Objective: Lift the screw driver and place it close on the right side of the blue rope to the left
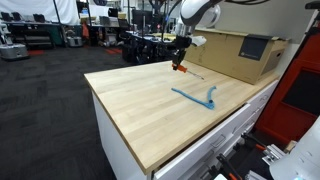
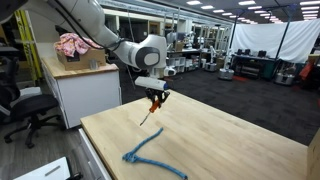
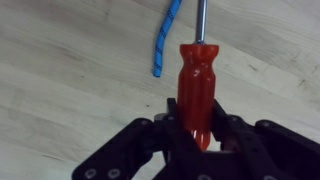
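My gripper (image 3: 198, 122) is shut on the orange handle of the screw driver (image 3: 197, 85). Its thin silver shaft points away toward the top of the wrist view. In both exterior views the gripper (image 1: 179, 62) (image 2: 155, 101) holds the screw driver (image 1: 186, 70) (image 2: 150, 112) tilted, its tip in the air above the wooden table (image 1: 140, 105) (image 2: 230, 130). The blue rope (image 1: 195, 97) (image 2: 147, 154) lies flat on the table with a hooked bend at one end, apart from the gripper. One end of it shows in the wrist view (image 3: 165, 38).
A large cardboard box (image 1: 240, 52) stands at the table's far edge behind the gripper. White drawers (image 1: 215, 140) run under the table's front. A second counter with a pink object (image 2: 72, 45) stands beyond the table.
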{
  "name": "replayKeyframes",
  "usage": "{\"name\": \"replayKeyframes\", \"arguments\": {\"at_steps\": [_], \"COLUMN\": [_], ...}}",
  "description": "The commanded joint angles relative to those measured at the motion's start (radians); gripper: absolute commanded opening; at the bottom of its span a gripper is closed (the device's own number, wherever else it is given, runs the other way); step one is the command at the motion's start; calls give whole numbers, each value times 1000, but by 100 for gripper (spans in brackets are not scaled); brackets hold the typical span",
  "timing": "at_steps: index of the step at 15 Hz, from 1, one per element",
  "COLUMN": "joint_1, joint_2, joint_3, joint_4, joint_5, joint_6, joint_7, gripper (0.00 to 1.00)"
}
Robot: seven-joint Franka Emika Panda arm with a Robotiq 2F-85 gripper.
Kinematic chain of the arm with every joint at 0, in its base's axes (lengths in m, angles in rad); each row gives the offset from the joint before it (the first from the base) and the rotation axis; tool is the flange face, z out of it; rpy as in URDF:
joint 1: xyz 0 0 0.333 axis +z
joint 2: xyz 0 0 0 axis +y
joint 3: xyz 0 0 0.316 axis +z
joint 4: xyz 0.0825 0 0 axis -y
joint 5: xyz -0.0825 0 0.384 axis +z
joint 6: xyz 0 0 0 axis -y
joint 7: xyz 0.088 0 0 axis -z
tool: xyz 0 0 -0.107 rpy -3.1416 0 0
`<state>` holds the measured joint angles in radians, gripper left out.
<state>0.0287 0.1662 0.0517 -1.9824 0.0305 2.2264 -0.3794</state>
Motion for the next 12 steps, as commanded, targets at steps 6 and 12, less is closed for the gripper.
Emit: {"name": "replayKeyframes", "arguments": {"at_steps": [6,12], "joint_1": [-72,-78], "joint_2": [185,277], "joint_3": [-42,-48], "joint_4": [81,88], "joint_5": [64,46], "joint_6": [-4,45], "joint_7": [118,187], "gripper": [8,8]}}
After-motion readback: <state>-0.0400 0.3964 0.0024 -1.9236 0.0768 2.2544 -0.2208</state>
